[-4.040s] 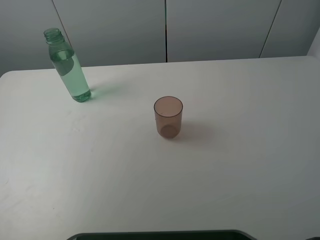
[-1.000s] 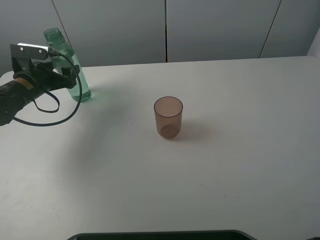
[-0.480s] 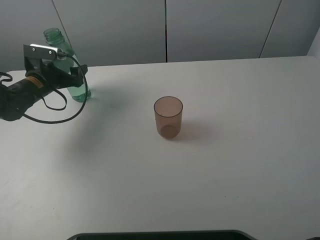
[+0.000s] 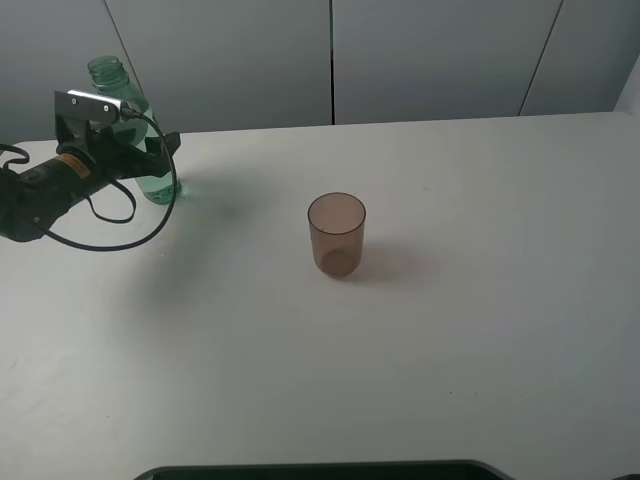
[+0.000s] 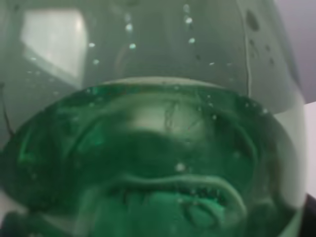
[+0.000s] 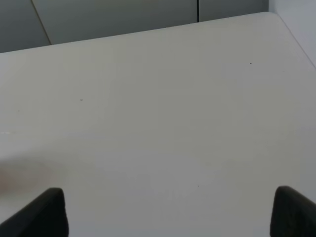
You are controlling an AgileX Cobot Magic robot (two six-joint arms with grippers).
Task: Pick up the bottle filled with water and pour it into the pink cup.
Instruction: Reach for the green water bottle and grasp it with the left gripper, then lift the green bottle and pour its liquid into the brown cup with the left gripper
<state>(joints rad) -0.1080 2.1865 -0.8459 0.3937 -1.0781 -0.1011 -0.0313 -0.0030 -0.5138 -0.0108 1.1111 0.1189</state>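
The bottle (image 4: 108,73), green-tinted, uncapped and partly full of water, stands upright at the table's far left. My left gripper (image 4: 152,160) is at its lower body, fingers on either side of it; whether they press it is unclear. In the left wrist view the bottle (image 5: 158,148) fills the whole picture and black fingertips show at the lower corners. The pink cup (image 4: 337,235) stands upright and empty near the table's middle, well to the right of the bottle. In the right wrist view my right gripper (image 6: 168,217) is open over bare table, both black fingertips (image 6: 47,212) far apart.
The white table (image 4: 480,330) reaches back to a grey panelled wall (image 4: 430,55). A black cable (image 4: 110,240) loops from the left arm onto the table. A dark rim (image 4: 320,470) shows at the front edge.
The left arm, absent four seconds ago, has come in from the left and slid a little further right, so its fingers now flank the bottle's lower body. Bottle and cup have not moved.
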